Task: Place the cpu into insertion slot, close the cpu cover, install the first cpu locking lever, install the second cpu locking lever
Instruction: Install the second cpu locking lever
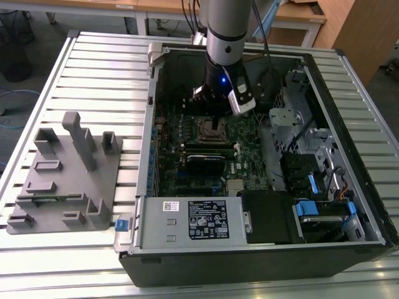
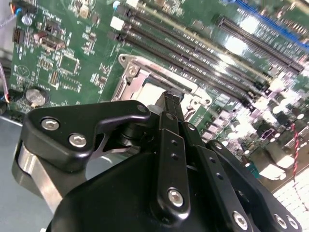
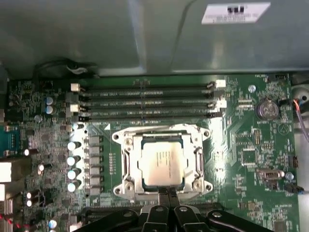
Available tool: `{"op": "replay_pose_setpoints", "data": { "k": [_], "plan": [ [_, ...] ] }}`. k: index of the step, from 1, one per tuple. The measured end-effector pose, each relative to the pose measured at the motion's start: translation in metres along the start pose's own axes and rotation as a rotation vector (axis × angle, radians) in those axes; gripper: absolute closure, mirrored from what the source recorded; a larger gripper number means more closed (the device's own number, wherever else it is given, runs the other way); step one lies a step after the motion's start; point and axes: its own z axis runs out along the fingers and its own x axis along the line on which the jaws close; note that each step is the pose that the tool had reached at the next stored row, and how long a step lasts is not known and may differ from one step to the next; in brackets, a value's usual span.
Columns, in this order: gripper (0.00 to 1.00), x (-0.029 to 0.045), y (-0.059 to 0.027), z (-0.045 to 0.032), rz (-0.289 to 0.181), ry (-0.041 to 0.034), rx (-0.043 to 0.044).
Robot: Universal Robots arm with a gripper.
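Note:
The cpu lies flat in the insertion slot on the green board, its silver face showing. The cpu cover lies down around it as a silver frame, also seen in the second wrist view. My gripper is shut, its black fingertips pressed together at the middle of one edge of the cover. The second wrist view shows the gripper just above that edge, and in the exterior view the gripper is low inside the open case. I cannot tell the locking levers apart from the socket's metalwork.
Long memory slots run along one side of the socket and a row of capacitors along another. A coin battery sits nearby. A black card, the power supply and a drive cage crowd the case. A grey fixture stands on the table.

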Motion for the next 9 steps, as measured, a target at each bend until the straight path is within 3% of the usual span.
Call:
{"op": "replay_pose_setpoints", "data": {
  "k": [9],
  "plan": [
    [0.9, -0.0007, -0.0113, -0.0006, 0.007, 0.0002, 0.0003]
  ]
}}
